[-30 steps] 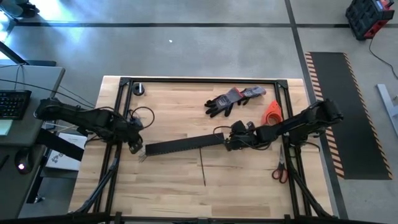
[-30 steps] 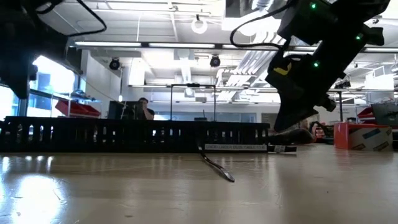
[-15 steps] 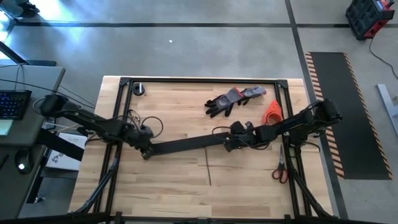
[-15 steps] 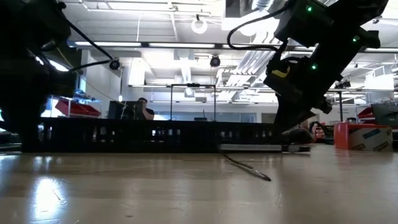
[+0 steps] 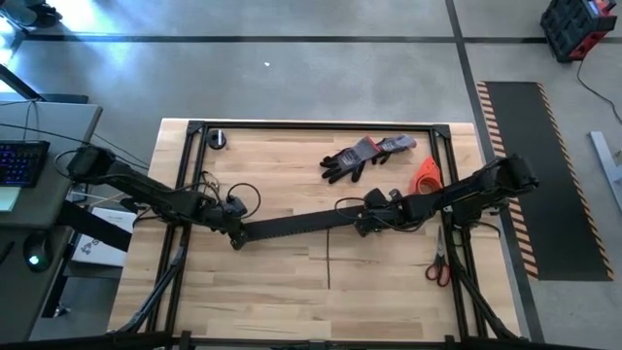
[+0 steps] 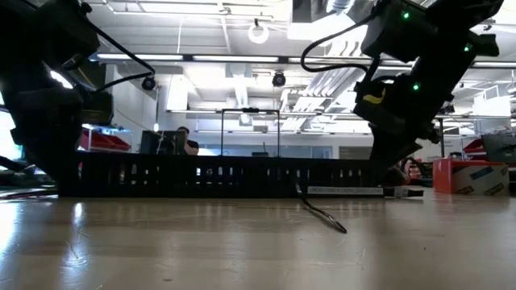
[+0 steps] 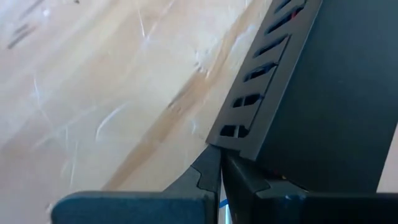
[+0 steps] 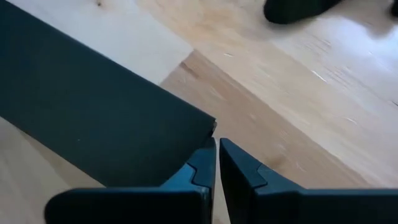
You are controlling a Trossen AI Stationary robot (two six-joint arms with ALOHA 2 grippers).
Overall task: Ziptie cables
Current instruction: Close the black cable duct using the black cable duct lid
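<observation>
Cables visible, black duct (image 5: pixel 296 226) across desk (image 5: pixel 292 292) centre, left gripper (image 5: pixel 236 238) at its 9 o'clock end, jaws closed, right gripper (image 5: pixel 362 226) at its 3 o'clock end, jaws closed, black strip (image 5: pixel 328 264) at 6 o'clock of duct, gloves (image 5: pixel 364 156) at 12, scissors (image 5: pixel 437 262) at 3.

No readable text, label, brand or number anywhere. Only faint pale print along the flat strip (image 6: pixel 347 191) lying on the tabletop (image 6: pixel 242 250) in the low view, far too small to decipher.
</observation>
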